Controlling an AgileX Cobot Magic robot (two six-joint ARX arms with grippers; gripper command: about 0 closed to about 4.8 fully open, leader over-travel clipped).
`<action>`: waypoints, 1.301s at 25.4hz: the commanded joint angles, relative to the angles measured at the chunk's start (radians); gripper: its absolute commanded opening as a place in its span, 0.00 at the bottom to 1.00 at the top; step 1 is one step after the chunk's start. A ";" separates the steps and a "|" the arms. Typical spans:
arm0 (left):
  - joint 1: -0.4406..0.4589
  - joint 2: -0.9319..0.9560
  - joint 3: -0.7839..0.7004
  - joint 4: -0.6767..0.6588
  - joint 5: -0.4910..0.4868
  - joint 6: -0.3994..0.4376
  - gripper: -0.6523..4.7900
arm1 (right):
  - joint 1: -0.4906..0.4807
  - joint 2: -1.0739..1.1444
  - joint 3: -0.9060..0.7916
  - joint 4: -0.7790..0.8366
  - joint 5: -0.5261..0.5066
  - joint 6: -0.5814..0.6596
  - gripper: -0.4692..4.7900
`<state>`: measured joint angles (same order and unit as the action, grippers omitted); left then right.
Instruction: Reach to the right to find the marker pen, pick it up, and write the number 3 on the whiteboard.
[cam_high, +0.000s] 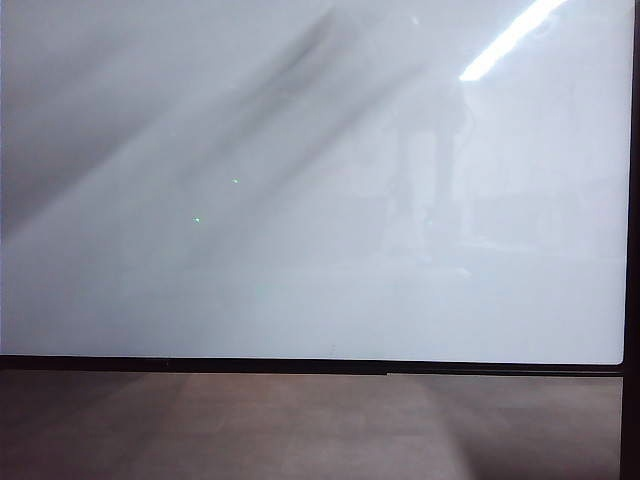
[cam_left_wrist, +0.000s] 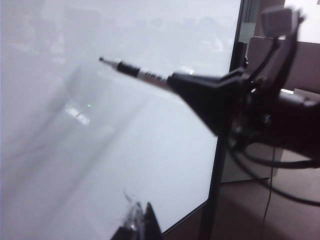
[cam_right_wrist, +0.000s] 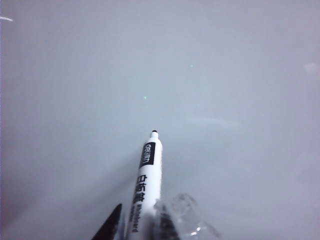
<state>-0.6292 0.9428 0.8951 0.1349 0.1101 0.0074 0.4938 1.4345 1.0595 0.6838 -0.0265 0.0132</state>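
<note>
Pincer grip comes first: the right pincer (cam_right_wrist: 142, 227) is closed on the marker pen (cam_right_wrist: 145, 190), holding the lower barrel with the dark tip pointing out at the whiteboard (cam_right_wrist: 225, 75). In the left wrist view the same black right pincer (cam_left_wrist: 200, 97) reaches in from the right with the pen (cam_left_wrist: 132, 70) jutting toward the board's glossy face (cam_left_wrist: 125, 165). The left pincer (cam_left_wrist: 137, 225) shows only as fingertips at the frame edge; whether it is open or closed I cannot tell, and nothing is seen in it.

Tip and board look close, yet I cannot tell whether they touch. No number 3, nor any ink, shows on the board.

Risks, as I judge them: the hold sits low on a long barrel, so pressing hard could tilt the pen or let it slip in the fingers, smearing the stroke. Too light a press would leave gaps. The board's glare may hide thin lines.

Around: the exterior view shows the whiteboard (cam_high: 300, 300) with its black frame, floor (cam_high: 300, 430) below, neither arm visible. Nothing stands between tip and board.
</note>
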 joint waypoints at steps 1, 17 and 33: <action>0.002 -0.005 0.003 0.009 0.007 0.000 0.11 | 0.002 0.008 0.004 0.075 -0.002 -0.013 0.18; 0.002 -0.006 0.003 0.009 0.007 0.000 0.11 | 0.003 0.071 0.005 0.159 0.006 -0.025 0.18; 0.002 -0.006 0.003 0.009 0.007 0.000 0.11 | 0.200 0.076 0.005 0.163 0.359 -0.295 0.18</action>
<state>-0.6292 0.9409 0.8951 0.1349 0.1123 0.0071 0.6983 1.5120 1.0607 0.8249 0.3222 -0.2752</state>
